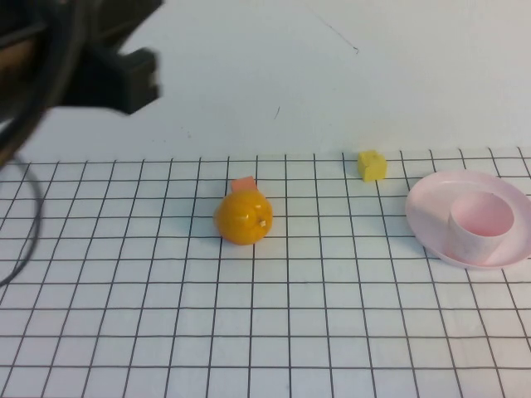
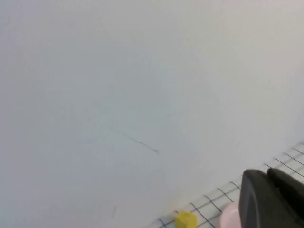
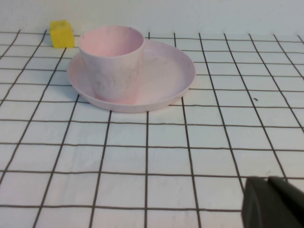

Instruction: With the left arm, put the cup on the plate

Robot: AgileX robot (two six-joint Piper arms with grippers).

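Cup (image 1: 480, 224) on plate (image 1: 431, 207), left arm (image 1: 75, 58) raised

My cup (image 1: 479, 222) and plate (image 1: 431, 217) are pale pink. The surface (image 1: 249, 332) is white with a black grid. The fruit (image 1: 243, 218) is orange, one block (image 1: 372, 165) yellow. My left hand (image 2: 268, 202) and right hand (image 3: 270, 203) are black.

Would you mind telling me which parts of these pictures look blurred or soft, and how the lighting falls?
High view: the left arm at top left is a dark blur; the cup on the plate is lit evenly, its shadows faint. Left wrist view: mostly blank wall, left gripper soft at the corner. Right wrist view: cup and plate crisp, right gripper blurred.
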